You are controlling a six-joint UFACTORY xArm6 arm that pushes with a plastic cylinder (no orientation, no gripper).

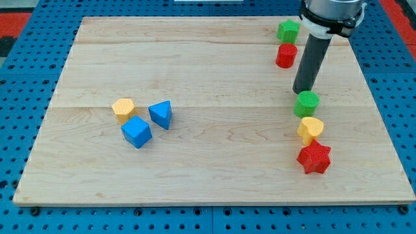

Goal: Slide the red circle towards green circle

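**Presently: red circle not yet delivered; holdings listed by place**

Board. Our wooden board [214, 162] is the only thing bearing anything. No tray, bin or bowl shows, so nothing is contained in anything; all blocks simply lie flat on the board's top.

Arm. Our dark rod comes down from the view's top right. My tip [303, 91] stands just above the green circle, close enough that we cannot tell whether it touches. It lies below and to the right of the red circle. We carry no gripper; the rod has nothing to open, shut or clamp, and holds nothing.

Blocks, right-hand column, from the top:
- green block [288, 30], shape unclear, perhaps a star, near the top edge.
- red circle [286, 56], the task's thing, just below that green block, nearly touching it.
- green circle [306, 103], the target, apart from the red circle with the tip between them.
- yellow heart-like block [311, 129], just below the green circle.
- red star [314, 158], just below the yellow one.

Blocks, left-hand cluster:
- yellow block [123, 109], roughly hexagonal.
- blue cube [136, 132], just below it.
- blue triangular block [160, 114], just beside both.

Progress, in our judgement: the push remains undone. The tip stands on the wrong side; it must go round above the red circle, then drive it down and slightly right.
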